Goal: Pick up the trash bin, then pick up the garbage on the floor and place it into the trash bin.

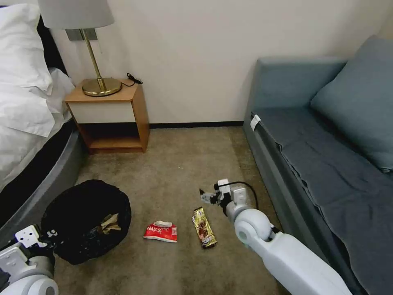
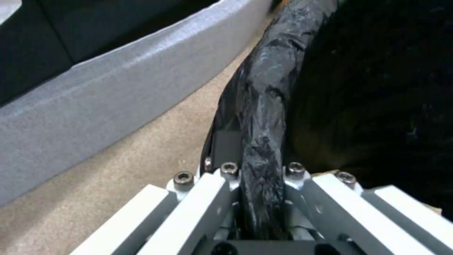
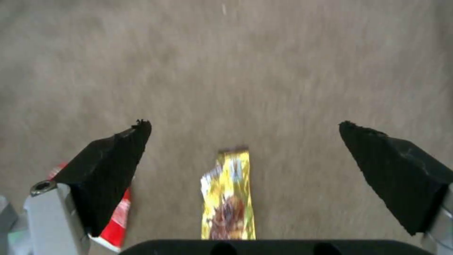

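Note:
The trash bin (image 1: 84, 219), lined with a black bag, is at the lower left beside the bed base. A tan crumpled paper (image 1: 109, 224) lies inside it. My left gripper (image 1: 46, 239) is shut on the bin's near rim; the left wrist view shows the bagged rim (image 2: 264, 117) pinched in that gripper (image 2: 259, 173). On the carpet lie two pieces of garbage: a red wrapper (image 1: 161, 232) (image 3: 118, 219) and a gold-brown snack wrapper (image 1: 204, 227) (image 3: 229, 198). My right gripper (image 1: 208, 196) (image 3: 245, 131) hovers open just beyond the far end of the gold wrapper, holding nothing.
A wooden nightstand (image 1: 112, 119) with a brass lamp (image 1: 98, 84) stands against the back wall. The bed (image 1: 24, 123) borders the left side and a blue-grey sofa (image 1: 327, 159) the right. Bare carpet (image 1: 184, 159) stretches between them.

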